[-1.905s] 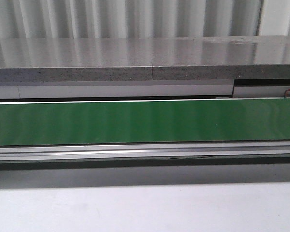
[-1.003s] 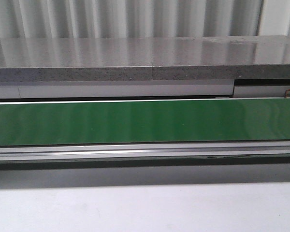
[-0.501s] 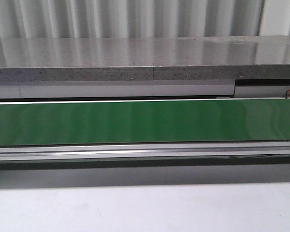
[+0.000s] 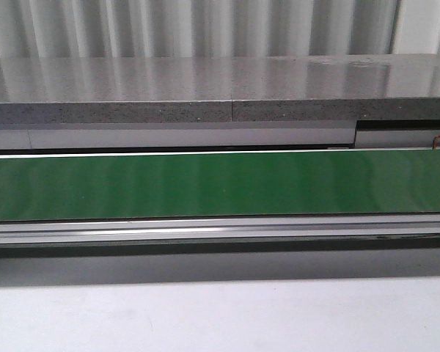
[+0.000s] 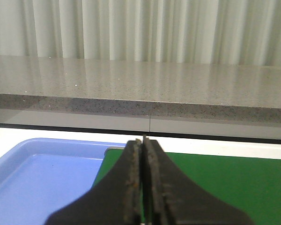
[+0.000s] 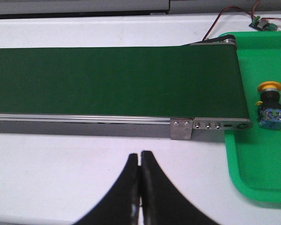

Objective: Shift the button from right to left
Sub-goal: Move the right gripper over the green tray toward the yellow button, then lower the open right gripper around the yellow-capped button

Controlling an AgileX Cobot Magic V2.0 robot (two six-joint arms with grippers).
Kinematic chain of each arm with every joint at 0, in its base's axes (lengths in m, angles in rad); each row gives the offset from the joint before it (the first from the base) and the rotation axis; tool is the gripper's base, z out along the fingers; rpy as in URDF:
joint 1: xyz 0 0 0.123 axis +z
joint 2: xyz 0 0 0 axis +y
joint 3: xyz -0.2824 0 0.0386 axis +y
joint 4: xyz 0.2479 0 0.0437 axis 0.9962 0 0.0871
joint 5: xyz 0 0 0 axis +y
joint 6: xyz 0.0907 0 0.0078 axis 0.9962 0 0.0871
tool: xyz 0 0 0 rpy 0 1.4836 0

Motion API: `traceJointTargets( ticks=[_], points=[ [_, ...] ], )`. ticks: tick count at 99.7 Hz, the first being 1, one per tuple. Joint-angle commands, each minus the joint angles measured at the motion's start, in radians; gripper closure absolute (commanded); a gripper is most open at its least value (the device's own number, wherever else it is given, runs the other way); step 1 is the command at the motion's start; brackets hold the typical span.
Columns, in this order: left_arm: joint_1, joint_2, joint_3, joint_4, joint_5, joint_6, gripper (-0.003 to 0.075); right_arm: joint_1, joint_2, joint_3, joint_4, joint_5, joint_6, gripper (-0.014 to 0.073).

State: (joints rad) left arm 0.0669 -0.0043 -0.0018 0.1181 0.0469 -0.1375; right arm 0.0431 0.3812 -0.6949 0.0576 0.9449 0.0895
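The button, with a yellow-orange mushroom cap, black collar and blue contact block, stands on a green tray beside the conveyor's end in the right wrist view. My right gripper is shut and empty over the white table, short of the belt and well away from the button. My left gripper is shut and empty, above the green belt's end next to a blue tray. Neither gripper nor the button shows in the front view.
A green conveyor belt spans the front view, with a metal side rail. A grey stone ledge runs behind it. A small circuit board with wires lies past the green tray.
The front view shifts very slightly; nothing else visibly moves.
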Motion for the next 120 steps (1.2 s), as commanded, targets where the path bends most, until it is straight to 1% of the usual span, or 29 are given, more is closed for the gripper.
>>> traceJointTargets(
  ticks=[1, 20, 27, 34, 38, 39, 41, 46, 48, 51, 53, 58, 64, 75, 82, 102, 111, 120],
  points=[
    [-0.009, -0.035, 0.025, 0.0, -0.082, -0.008, 0.074, 0.001, 0.019, -0.034, 0.005, -0.065, -0.002, 0.0662],
    [-0.009, -0.035, 0.025, 0.0, -0.082, -0.008, 0.074, 0.001, 0.019, -0.032, 0.016, -0.055, -0.002, 0.0653],
    [-0.009, -0.035, 0.025, 0.0, -0.082, -0.008, 0.074, 0.001, 0.019, -0.032, 0.024, -0.039, -0.002, 0.0598],
    [-0.009, -0.035, 0.025, 0.0, -0.082, -0.008, 0.074, 0.001, 0.019, -0.032, 0.035, -0.023, -0.002, 0.0473],
    [-0.009, -0.035, 0.025, 0.0, -0.082, -0.008, 0.074, 0.001, 0.019, -0.032, 0.036, -0.018, -0.002, 0.037],
    [-0.009, -0.035, 0.025, 0.0, -0.082, -0.008, 0.074, 0.001, 0.019, -0.032, 0.036, -0.018, -0.002, 0.0332],
    [-0.009, -0.035, 0.025, 0.0, -0.082, -0.008, 0.074, 0.001, 0.019, -0.032, 0.036, -0.018, -0.002, 0.0293],
    [-0.009, -0.035, 0.025, 0.0, -0.082, -0.008, 0.074, 0.001, 0.019, -0.032, 0.036, -0.022, -0.002, 0.0139],
    [-0.009, -0.035, 0.025, 0.0, -0.082, -0.008, 0.074, 0.001, 0.019, -0.032, 0.036, -0.025, -0.002, 0.0104],
    [-0.009, -0.035, 0.025, 0.0, -0.082, -0.008, 0.074, 0.001, 0.019, -0.032, 0.038, -0.03, -0.002, 0.0026],
    [-0.009, -0.035, 0.025, 0.0, -0.082, -0.008, 0.074, 0.001, 0.019, -0.032, 0.043, -0.03, -0.002, -0.0013],
    [-0.009, -0.035, 0.025, 0.0, -0.082, -0.008, 0.074, 0.001, 0.019, -0.032, 0.05, -0.038, -0.002, -0.0069],
    [-0.009, -0.035, 0.025, 0.0, -0.082, -0.008, 0.074, 0.0, 0.023, -0.034, 0.053, -0.055, 0.009, -0.0067],
    [-0.009, -0.035, 0.025, 0.0, -0.082, -0.008, 0.074, 0.0, 0.073, -0.06, 0.03, -0.055, 0.068, -0.0031],
    [-0.009, -0.035, 0.025, 0.0, -0.082, -0.008, 0.074, 0.0, 0.132, -0.095, -0.007, -0.045, 0.094, -0.0029],
    [-0.009, -0.035, 0.025, 0.0, -0.082, -0.008, 0.074, -0.008, 0.343, -0.197, -0.139, -0.063, 0.095, -0.0029],
    [-0.009, -0.035, 0.025, 0.0, -0.082, -0.008, 0.074, -0.044, 0.427, -0.237, -0.176, -0.092, 0.094, -0.0029],
    [-0.009, -0.035, 0.025, 0.0, -0.082, -0.008, 0.074, -0.111, 0.504, -0.268, -0.184, -0.142, 0.092, -0.0029]
  ],
)
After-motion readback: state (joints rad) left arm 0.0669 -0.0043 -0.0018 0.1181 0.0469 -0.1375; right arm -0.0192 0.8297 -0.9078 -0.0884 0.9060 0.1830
